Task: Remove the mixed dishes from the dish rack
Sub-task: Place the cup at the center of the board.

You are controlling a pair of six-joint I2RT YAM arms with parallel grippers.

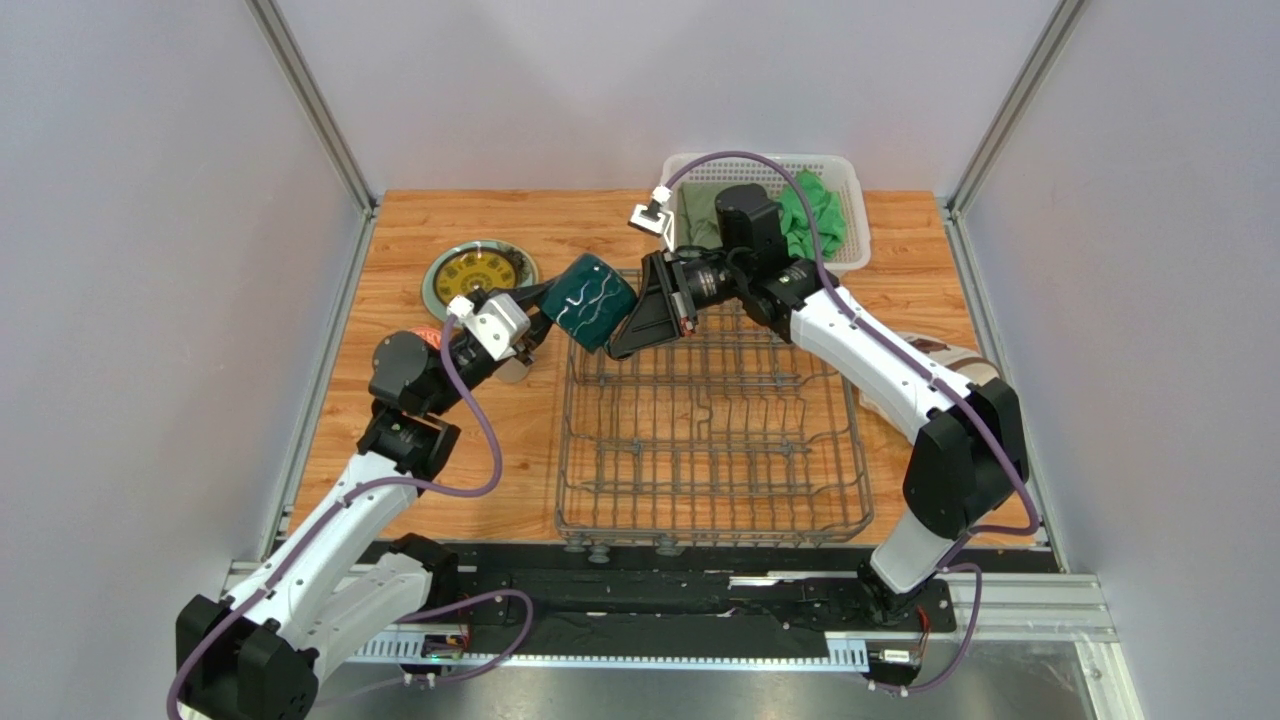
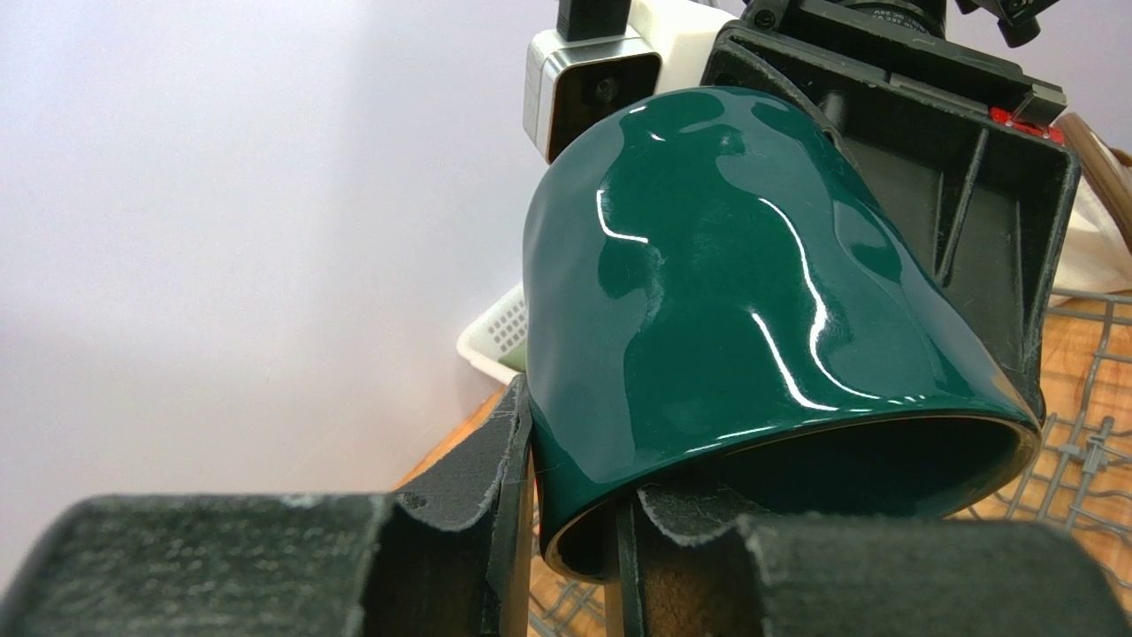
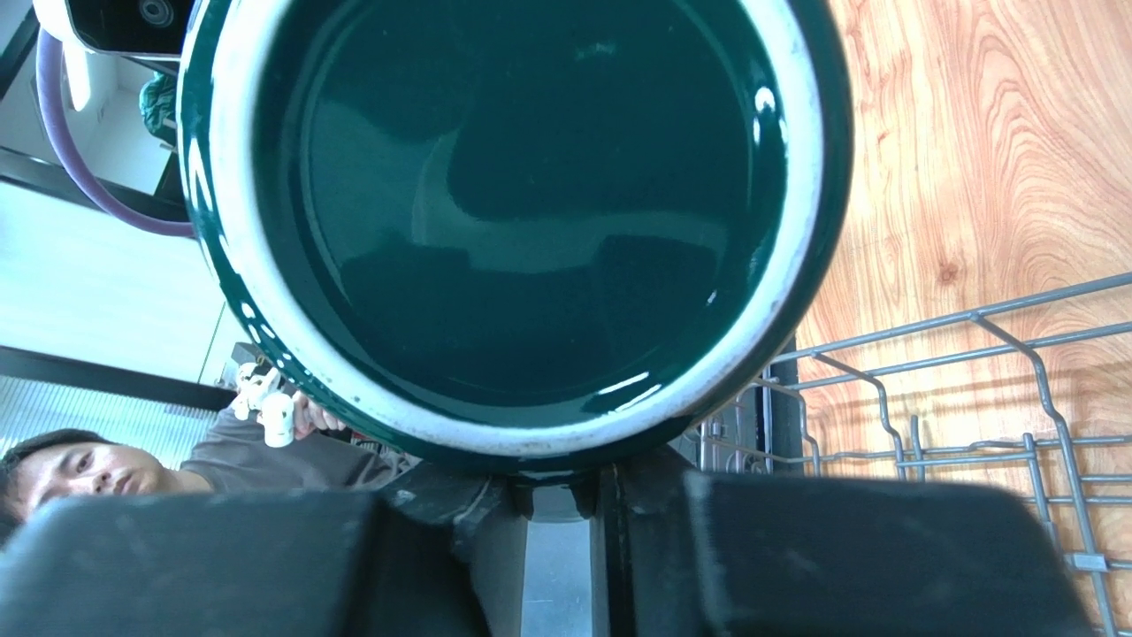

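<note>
Above the far left corner of the dish rack (image 1: 714, 528), the dark teal mug (image 1: 589, 303) is held in the air between both arms. It is tipped on its side, with its mouth turned toward the left gripper (image 1: 529, 333) and its base toward the right gripper (image 1: 649, 312). The wall at the rim is pinched by the left gripper's fingers (image 2: 465, 504), one outside and one inside. The right gripper is clamped narrowly on the mug near its base; the exact part cannot be told. The yellow-and-green plate (image 1: 478, 276) is seen lying on the worktop (image 1: 436, 225), left of the mug.
</note>
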